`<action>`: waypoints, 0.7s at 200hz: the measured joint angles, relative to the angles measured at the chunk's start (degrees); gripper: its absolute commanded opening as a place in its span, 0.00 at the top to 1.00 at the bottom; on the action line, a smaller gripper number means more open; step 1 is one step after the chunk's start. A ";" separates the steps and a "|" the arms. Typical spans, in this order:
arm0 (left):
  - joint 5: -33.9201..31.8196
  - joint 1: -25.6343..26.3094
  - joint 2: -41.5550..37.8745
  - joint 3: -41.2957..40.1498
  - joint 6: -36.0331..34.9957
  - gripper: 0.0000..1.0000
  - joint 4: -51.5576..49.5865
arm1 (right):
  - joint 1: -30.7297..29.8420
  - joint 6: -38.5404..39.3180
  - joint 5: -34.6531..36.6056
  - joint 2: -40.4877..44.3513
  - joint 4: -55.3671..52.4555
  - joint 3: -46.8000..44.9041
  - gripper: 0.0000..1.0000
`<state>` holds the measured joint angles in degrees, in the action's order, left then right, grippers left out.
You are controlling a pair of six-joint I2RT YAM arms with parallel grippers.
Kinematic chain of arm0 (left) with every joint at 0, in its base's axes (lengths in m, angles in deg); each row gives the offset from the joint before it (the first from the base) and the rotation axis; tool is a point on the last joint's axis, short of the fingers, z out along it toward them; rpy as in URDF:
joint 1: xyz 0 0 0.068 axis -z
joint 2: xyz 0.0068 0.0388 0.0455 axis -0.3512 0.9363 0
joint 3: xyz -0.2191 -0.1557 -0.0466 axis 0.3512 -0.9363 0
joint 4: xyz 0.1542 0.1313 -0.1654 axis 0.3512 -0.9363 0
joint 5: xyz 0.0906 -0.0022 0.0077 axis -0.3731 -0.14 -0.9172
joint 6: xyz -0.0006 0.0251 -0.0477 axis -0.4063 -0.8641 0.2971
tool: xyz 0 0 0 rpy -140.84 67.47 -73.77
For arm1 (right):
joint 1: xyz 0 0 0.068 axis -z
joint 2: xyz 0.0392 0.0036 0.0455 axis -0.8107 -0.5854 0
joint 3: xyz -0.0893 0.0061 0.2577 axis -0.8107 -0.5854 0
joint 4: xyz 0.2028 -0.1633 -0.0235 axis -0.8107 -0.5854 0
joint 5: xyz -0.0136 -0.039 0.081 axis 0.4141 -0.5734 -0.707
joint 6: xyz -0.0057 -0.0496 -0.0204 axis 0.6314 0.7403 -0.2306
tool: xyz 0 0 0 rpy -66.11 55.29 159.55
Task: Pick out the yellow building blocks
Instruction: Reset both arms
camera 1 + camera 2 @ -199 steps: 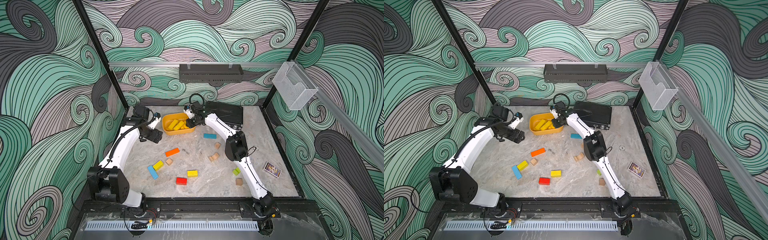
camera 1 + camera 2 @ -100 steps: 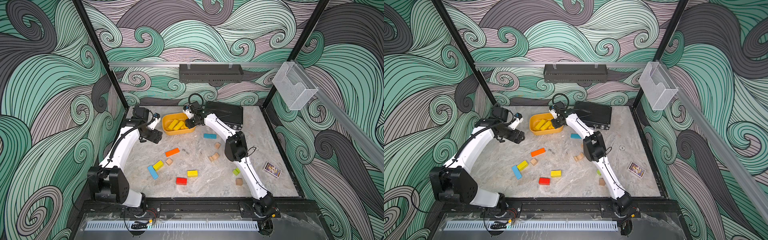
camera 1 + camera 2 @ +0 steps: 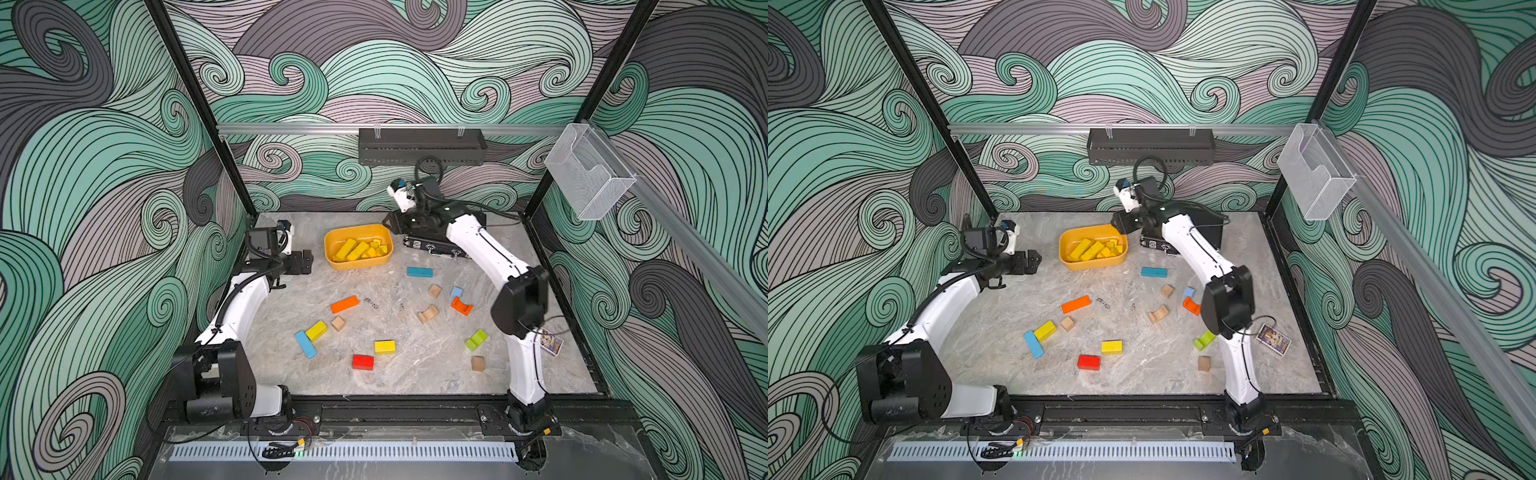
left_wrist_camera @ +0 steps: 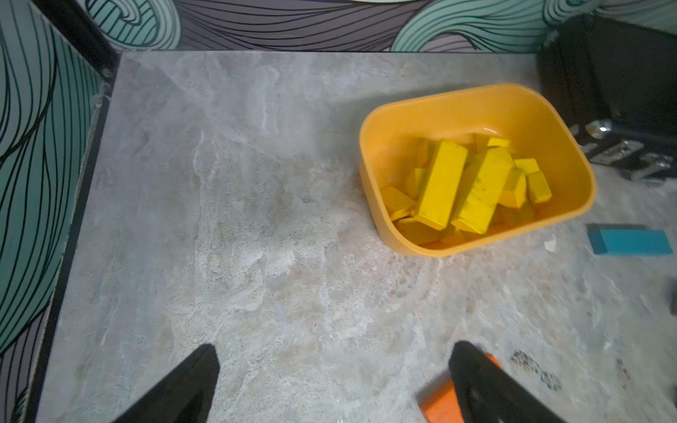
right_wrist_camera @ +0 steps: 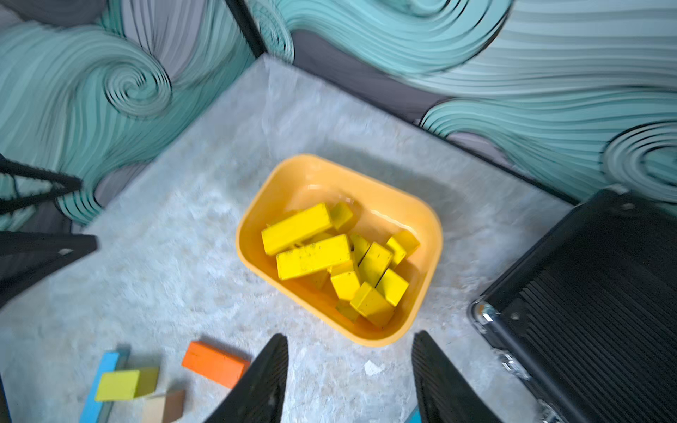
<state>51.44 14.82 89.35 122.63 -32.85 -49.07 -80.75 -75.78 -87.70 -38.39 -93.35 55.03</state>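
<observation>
The table (image 3: 399, 374) carries the tub (image 3: 359, 264) at far centre. The right pincer (image 5: 350, 335) has lifted off the tub, jaws now parted and empty, so delivery is judged complete. The left pincer (image 4: 335, 346) is spread wide left of the tub. The tub holds most yellow building blocks (image 3: 358, 249). One yellow brick (image 3: 384, 347) remains near centre.

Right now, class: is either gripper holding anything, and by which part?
Nothing is held. The left gripper and the right gripper both stand open and empty; yellow building blocks lie loose in the tub.
</observation>
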 measured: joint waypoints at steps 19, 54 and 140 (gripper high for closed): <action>0.07 -0.57 1.49 -2.91 1.97 0.01 6.73 | 5.84 -2.08 -0.79 10.86 8.83 -14.47 0.28; -0.59 -0.63 1.73 -13.79 2.89 0.02 24.81 | 17.05 -5.60 0.11 25.44 21.55 -40.70 0.00; 2.69 -1.01 -0.24 -30.38 1.57 0.01 43.87 | 24.22 -7.28 15.28 41.09 30.56 -66.40 0.00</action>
<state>54.13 13.82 89.11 92.25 -31.28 -5.20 -56.54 -83.06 -72.42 2.70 -62.80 -11.37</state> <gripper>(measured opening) 0.986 0.995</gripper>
